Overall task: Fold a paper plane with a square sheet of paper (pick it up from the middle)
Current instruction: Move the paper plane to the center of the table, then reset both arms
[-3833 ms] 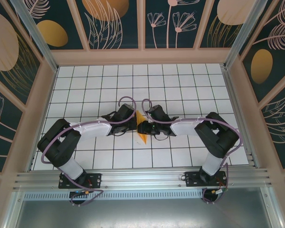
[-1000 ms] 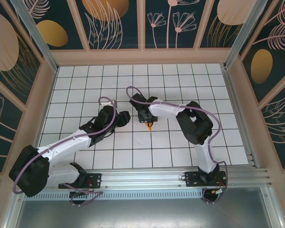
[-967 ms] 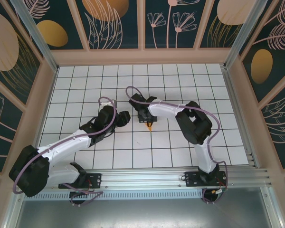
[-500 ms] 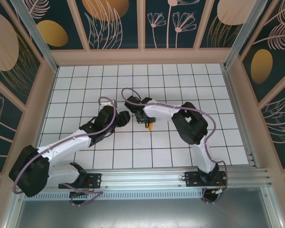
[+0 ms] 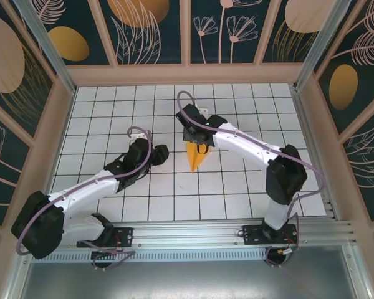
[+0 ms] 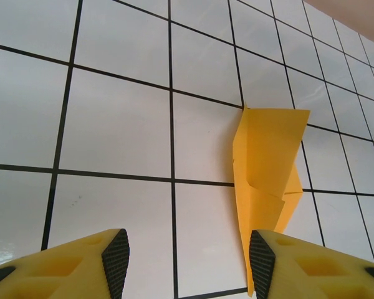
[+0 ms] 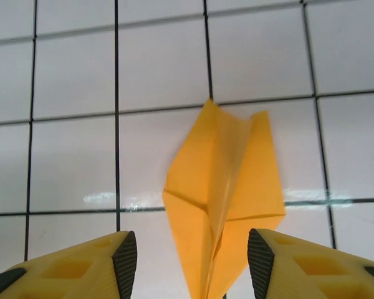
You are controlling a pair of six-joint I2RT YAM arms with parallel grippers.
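The right tool [image 7: 192,258] hangs with its fingers spread and nothing between them, straight over the plane [image 7: 227,187], which lies flat and loose on the tiled counter [image 5: 112,112]. From above, the plane sits near the middle of the counter, its long axis running far to near, with the wide tail under the right tool and the nose pointing back toward the arm bases. The left tool [image 6: 188,268] is also spread and empty, well above the tiles just beside the plane, which lies off to its right. So the right arm is the nearer one. I'd guess any regrasp would come down across the centre crease. I can read no writing or labels anywhere.
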